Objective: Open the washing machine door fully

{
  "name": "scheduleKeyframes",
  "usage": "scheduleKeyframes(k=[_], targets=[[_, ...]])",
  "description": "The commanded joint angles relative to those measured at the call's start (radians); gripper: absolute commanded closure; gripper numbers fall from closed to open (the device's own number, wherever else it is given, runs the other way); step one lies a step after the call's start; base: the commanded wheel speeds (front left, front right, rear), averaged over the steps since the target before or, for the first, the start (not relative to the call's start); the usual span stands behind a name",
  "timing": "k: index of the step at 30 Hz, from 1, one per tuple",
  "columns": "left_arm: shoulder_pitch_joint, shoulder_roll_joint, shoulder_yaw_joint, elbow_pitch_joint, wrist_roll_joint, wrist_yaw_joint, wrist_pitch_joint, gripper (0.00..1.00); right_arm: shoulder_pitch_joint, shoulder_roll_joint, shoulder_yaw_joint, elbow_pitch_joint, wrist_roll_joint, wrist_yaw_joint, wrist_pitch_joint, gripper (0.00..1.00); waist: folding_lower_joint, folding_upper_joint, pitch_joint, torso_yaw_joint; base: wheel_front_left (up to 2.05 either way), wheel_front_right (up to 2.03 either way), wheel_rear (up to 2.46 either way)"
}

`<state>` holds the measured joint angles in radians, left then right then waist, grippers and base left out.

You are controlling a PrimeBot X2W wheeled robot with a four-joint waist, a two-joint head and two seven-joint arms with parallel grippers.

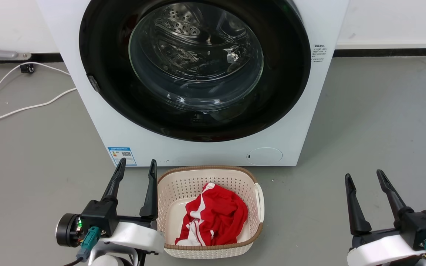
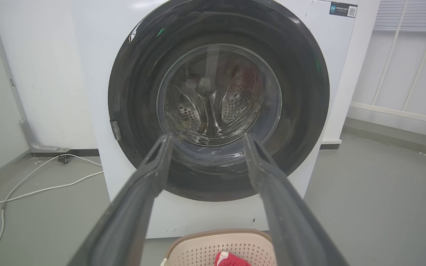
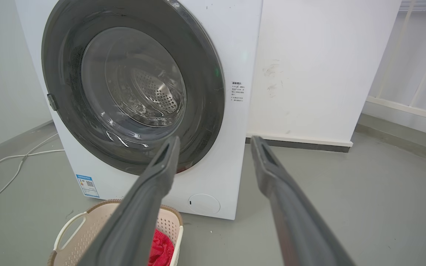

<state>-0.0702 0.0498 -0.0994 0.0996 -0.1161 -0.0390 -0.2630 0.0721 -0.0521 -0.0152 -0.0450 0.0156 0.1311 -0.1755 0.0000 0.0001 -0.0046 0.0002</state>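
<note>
**Door shut, both grippers waiting low**

Here we are in front of the washing machine [image 1: 205, 151], and the washing machine door [image 1: 195, 66] sits closed, flush against the white front. Its glossy black ring frames the clear glass, and the perforated steel drum shows through it. A small grey tab [image 1: 94, 83] sits on the door's left edge.

Down at the lower left is the left gripper [image 1: 138, 161], jaws spread and holding nothing, fingers pointing up toward the machine's lower front, just beside the cream laundry basket [image 1: 205, 168]. Over at the lower right, the right gripper [image 1: 363, 173] hangs above the grey floor [image 1: 375, 118], jaws likewise parted and empty (well apart from the door, both of them).

The basket stands on the floor right before the machine, with a red and white garment [image 1: 216, 218] crumpled inside. A blue sticker [image 1: 121, 156] and a round cap [image 1: 264, 156] mark the machine's lower front, and a white cable [image 1: 24, 109] trails across the floor at left.
</note>
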Motion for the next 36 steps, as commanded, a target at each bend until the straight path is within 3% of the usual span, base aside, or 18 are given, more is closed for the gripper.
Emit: scheduleKeyframes(k=[1,6,7,9,20,23,31,36], targets=[[0.007,0.001,-0.002,0.002,0.002,0.004,-0.003,0.0,0.011,0.003,-0.001,0.001,0.002,-0.001,-0.002,0.0,0.0,-0.0001,-0.001,0.0,0.0,0.0,0.0],[0.007,0.001,-0.002,0.004,0.003,0.003,-0.003,0.0,0.01,0.003,-0.002,0.002,0.009,-0.001,-0.003,0.0,0.0,-0.0001,-0.001,0.0,0.0,0.0,0.0],[0.007,0.001,-0.001,0.004,0.003,0.003,-0.003,0.0,0.01,0.003,-0.001,0.004,0.012,-0.001,-0.002,0.52,0.0,-0.0001,-0.001,0.0,0.0,0.0,0.0],[0.007,0.001,-0.001,0.005,0.005,0.004,-0.003,0.0,0.01,0.003,0.001,0.008,0.016,-0.001,-0.001,1.0,0.0,-0.0001,0.0,0.0,0.0,0.0,0.0],[0.006,0.001,0.004,0.009,0.016,0.006,-0.003,0.0,0.003,0.003,0.004,0.018,0.087,-0.001,-0.008,1.0,0.0,-0.0001,0.002,-0.002,0.0,0.0,0.0],[0.006,0.001,0.005,0.006,0.02,0.007,-0.003,0.0,-0.011,0.003,-0.001,0.034,0.319,-0.001,-0.029,1.0,0.0,-0.0001,0.004,-0.004,0.0,0.0,0.0],[-0.005,0.001,0.012,0.001,0.036,0.005,-0.003,0.0,-0.098,0.003,0.006,0.089,1.168,-0.001,-0.035,1.0,0.0,-0.0001,0.022,-0.007,0.0,0.0,0.0],[-0.022,0.001,0.022,-0.009,0.043,0.007,-0.003,0.0,-0.205,0.003,-0.059,0.114,1.482,0.0,0.06,1.0,0.0,-0.0001,0.054,-0.01,0.0,0.0,0.0]])
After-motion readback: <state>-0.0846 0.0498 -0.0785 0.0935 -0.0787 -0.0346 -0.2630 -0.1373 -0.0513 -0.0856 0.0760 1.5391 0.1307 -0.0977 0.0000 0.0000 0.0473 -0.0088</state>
